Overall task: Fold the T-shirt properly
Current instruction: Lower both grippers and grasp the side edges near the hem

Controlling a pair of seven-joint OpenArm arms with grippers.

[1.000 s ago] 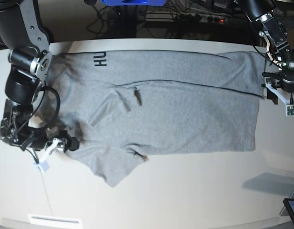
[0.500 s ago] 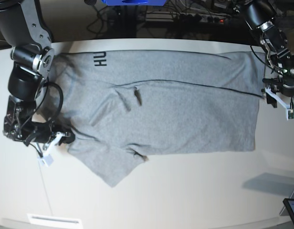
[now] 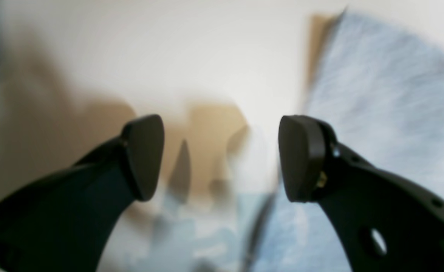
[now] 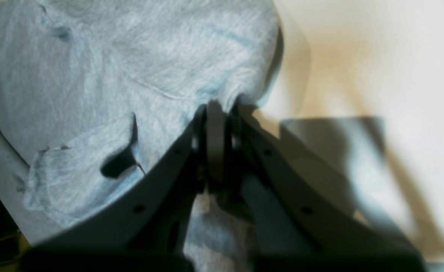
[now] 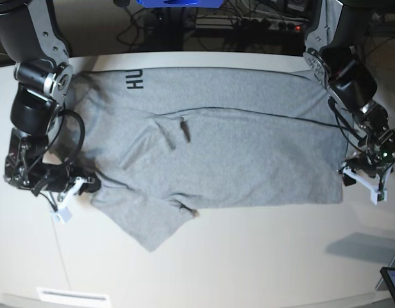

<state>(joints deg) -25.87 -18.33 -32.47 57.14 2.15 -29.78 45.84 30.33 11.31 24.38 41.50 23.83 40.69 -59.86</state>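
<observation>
Black "HU" on grey T-shirt (image 5: 236, 141)

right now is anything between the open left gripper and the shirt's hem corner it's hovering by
Nothing visible. The left gripper hangs open over bare table, with the T-shirt edge just beside one finger and nothing between them. The right gripper is shut on the T-shirt at the opposite end.

A robotics lab: two black jointed robot arms (image 5: 32, 90) flank a wide white worktable (image 5: 249, 256), with tangled black cables (image 5: 236, 25) behind it.
</observation>
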